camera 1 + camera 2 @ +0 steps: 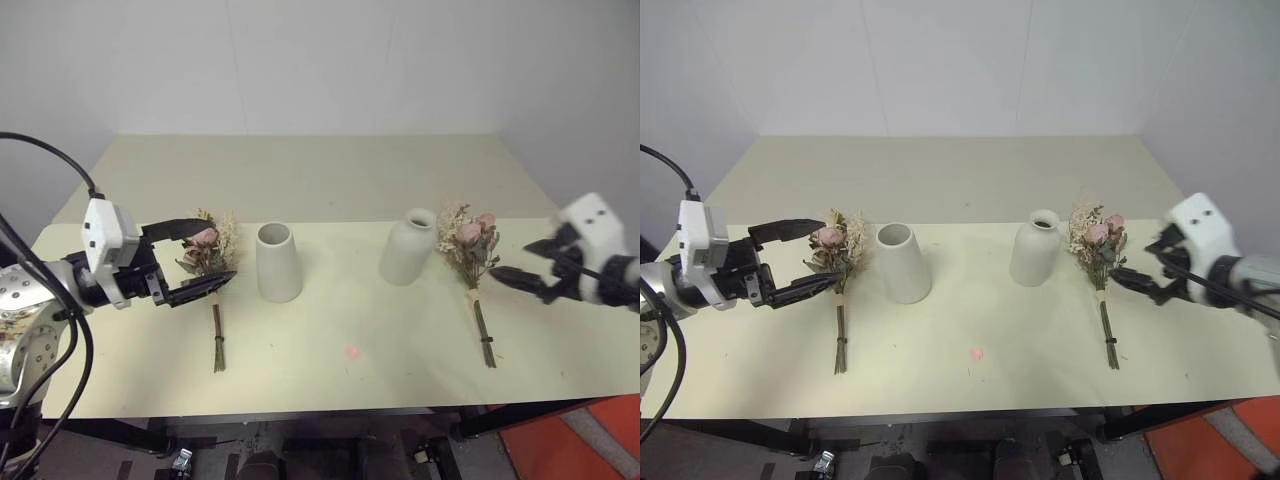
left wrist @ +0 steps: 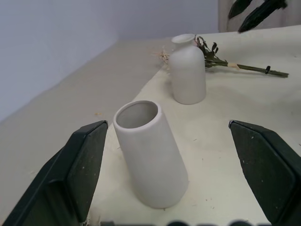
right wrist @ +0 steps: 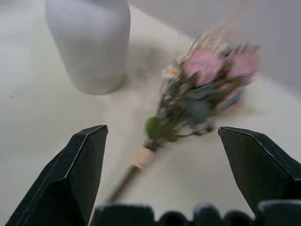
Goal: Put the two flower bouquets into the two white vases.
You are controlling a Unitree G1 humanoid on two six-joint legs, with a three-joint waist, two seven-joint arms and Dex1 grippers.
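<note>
While flat, both bouquets (image 1: 213, 280) (image 1: 474, 270) point heads away.

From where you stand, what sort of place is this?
Probably a lab or test room: a plain cream table against bare white walls, set with only two white vases and two flower bouquets.

- left arm comes in from the left side, wrist about level, left hand (image 1: 205, 256) pointing across toward the middle with its two black fingers (image 1: 178, 228) spread wide, nothing between them
- right arm reaches in from the right edge, wrist tipped down a bit, right hand (image 1: 1137, 266) aimed inward
- right hand's fingers (image 3: 80, 165) are also wide apart and empty
</note>
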